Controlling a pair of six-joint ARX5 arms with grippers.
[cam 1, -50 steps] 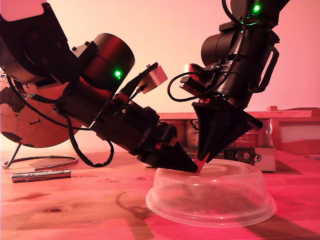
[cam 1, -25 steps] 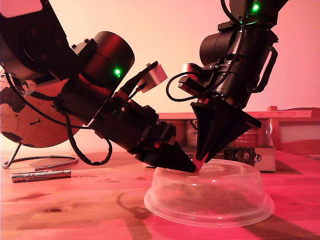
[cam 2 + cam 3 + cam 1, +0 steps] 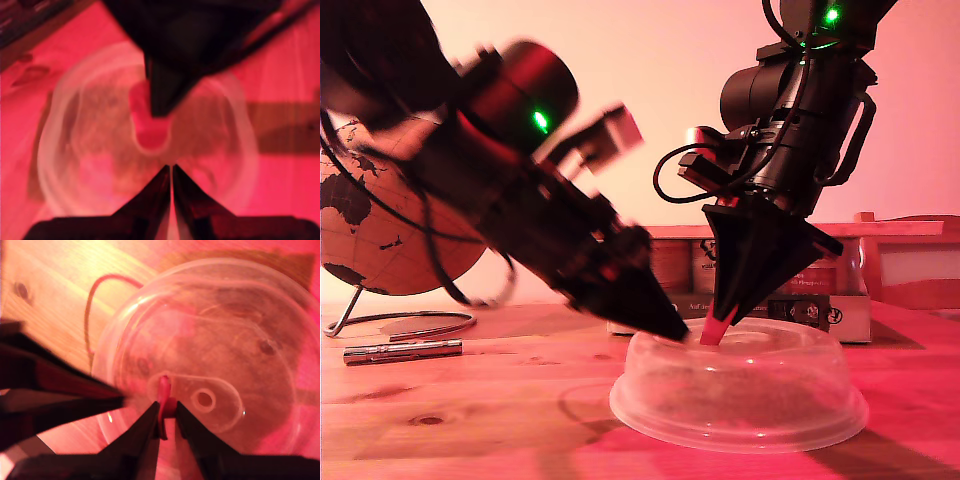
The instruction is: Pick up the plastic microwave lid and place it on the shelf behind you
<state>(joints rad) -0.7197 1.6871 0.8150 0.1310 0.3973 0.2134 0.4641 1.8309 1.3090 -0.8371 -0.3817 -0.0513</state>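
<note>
You can see the plastic microwave lid (image 3: 740,392) sitting rim-down on the wooden counter (image 3: 470,410), toward the exterior view's right. My second end effector (image 3: 165,422) comes down from above onto the dome's top, its jaws pinched on the red tab handle (image 3: 163,390), which stands upright between the tips. My first end effector (image 3: 171,172) reaches in low from the exterior view's left, blurred, its jaws pressed together on nothing, the tip just short of the tab (image 3: 150,131) and over the dome's top. Behind the lid runs the light-wood shelf (image 3: 880,229) above a row of jars (image 3: 705,265). A globe (image 3: 390,240) and a metal pen-like rod (image 3: 402,351) sit at the exterior view's left.
</note>
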